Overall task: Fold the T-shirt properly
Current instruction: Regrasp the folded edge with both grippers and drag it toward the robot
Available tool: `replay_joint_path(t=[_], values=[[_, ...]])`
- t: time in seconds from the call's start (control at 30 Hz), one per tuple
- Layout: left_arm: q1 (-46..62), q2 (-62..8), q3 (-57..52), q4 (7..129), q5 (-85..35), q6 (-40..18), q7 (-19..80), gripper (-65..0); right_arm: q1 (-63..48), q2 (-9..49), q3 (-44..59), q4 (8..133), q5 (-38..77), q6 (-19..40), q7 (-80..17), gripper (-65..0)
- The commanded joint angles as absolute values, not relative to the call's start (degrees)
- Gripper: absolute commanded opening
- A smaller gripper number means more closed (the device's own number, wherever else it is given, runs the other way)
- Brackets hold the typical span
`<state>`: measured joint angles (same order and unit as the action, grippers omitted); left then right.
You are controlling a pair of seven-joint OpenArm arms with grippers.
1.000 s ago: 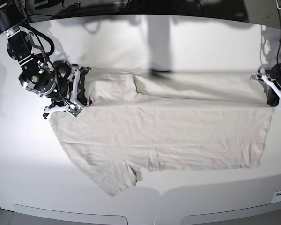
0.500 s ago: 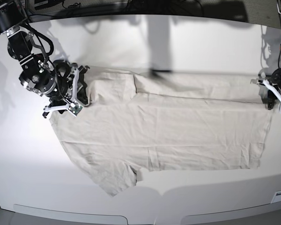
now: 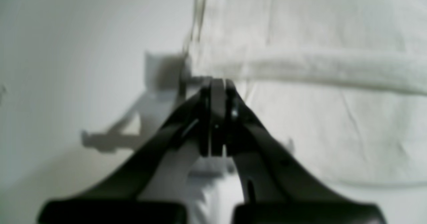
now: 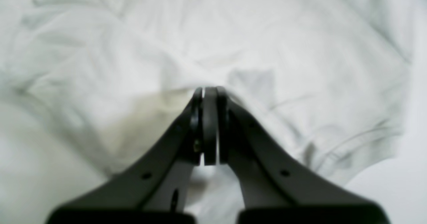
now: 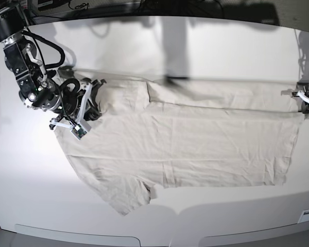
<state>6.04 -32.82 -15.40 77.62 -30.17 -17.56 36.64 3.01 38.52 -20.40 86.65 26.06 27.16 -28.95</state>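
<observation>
The pale beige T-shirt (image 5: 195, 149) lies spread across the white table (image 5: 206, 46), its far long edge folded over toward the middle. My right gripper (image 5: 87, 102) is at the shirt's left end, by the folded sleeve. In the right wrist view the gripper (image 4: 208, 90) is shut, with wrinkled cloth (image 4: 133, 50) bunched at its tips. My left gripper (image 5: 305, 100) is at the shirt's far right corner. In the left wrist view it (image 3: 217, 82) is shut at the hem, and a taut ridge of cloth (image 3: 333, 70) runs to its tips.
The table's front edge (image 5: 159, 231) runs close below the shirt's loose lower sleeve (image 5: 129, 198). Dark cables and equipment (image 5: 144, 7) lie along the back edge. My left arm is at the table's right edge.
My left gripper has moved right toward the table's edge, and the shirt's right edge has gone with it. My right arm has shifted slightly and turned at the shirt's left end.
</observation>
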Motion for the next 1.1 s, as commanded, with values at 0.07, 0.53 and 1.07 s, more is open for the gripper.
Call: replay_joint_path(t=[0.07,0.53,1.07], values=[[2.09,-34.09,-16.03,78.76,-33.34,-17.82,40.23,-65.0,4.08,36.49,-17.52,88.09,31.51,24.73,-35.27,-65.0],[0.97,-28.27,-16.03,68.31,-30.04,-20.69,30.96,-65.0,2.96,24.38,-8.64,88.01,28.34,22.04,-46.52,-65.0],[8.05,-28.29,-16.03,61.89,-29.85,-26.24,31.83,-65.0,-8.25,25.45,-8.58,88.03,19.46,21.26,-42.65,-65.0]])
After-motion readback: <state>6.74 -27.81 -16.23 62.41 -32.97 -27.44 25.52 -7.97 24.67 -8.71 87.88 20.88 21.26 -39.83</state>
